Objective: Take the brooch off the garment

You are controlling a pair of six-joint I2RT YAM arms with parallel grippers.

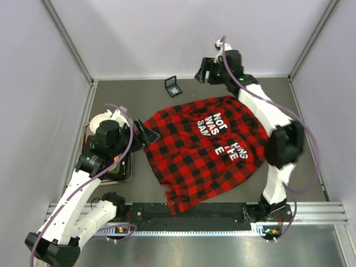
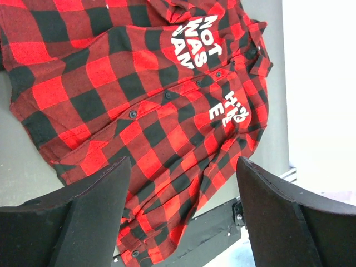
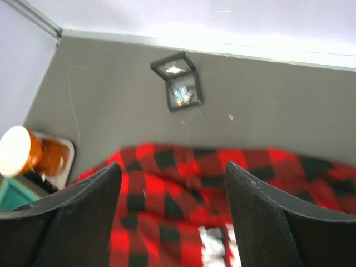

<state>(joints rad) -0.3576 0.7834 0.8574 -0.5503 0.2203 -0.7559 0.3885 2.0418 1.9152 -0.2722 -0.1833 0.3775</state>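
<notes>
1. I make out the brooch (image 3: pixel 183 95) only as a blurred sparkle in the lower half of the small open black box (image 3: pixel 173 69). So I judge it is off the garment (image 1: pixel 206 150) and lying in the box.
2. It looks tiny, light and stiff, with fine points that could bend and a pin that could snag cloth. I would pinch it by its edges with the fingertips and squeeze gently.
3. In the top view the box sits on the grey table (image 1: pixel 139 94) at about 11 o'clock from the plaid shirt, apart from the cloth.
4. The shirt is soft and rumpled, with its white lettering facing up.
5. The right gripper (image 3: pixel 172 169) is at 2 o'clock from the box, with its fingers spread and nothing between them.
6. The left gripper (image 2: pixel 183 161) hovers at the shirt's 9 o'clock edge, also spread wide and holding nothing.
</notes>
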